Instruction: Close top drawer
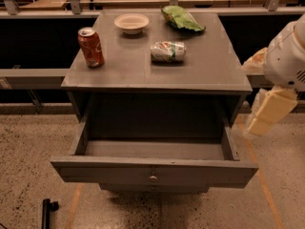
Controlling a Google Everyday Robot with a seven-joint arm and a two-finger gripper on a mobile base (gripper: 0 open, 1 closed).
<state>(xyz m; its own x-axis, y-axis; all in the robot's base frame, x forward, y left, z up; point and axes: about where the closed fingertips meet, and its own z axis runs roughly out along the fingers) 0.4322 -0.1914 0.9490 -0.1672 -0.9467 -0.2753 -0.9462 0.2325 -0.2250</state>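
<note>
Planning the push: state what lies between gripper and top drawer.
Camera view: nothing; only bare floor separates the gripper, right of the cabinet, from the top drawer.

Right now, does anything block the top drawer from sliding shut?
Nothing visible does. The top drawer is pulled out, its visible inside bare. The gripper hangs right of the cabinet, apart from the drawer.

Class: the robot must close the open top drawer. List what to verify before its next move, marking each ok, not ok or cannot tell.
1. Top drawer pulled out, front panel unobstructed: ok.
2. Drawer interior shows nothing that could jam: ok.
3. Gripper lined up with the drawer front: not ok; it hangs right of the cabinet, apart from the drawer.
4. Red can upright, back from the cabinet's front edge: ok.
</note>
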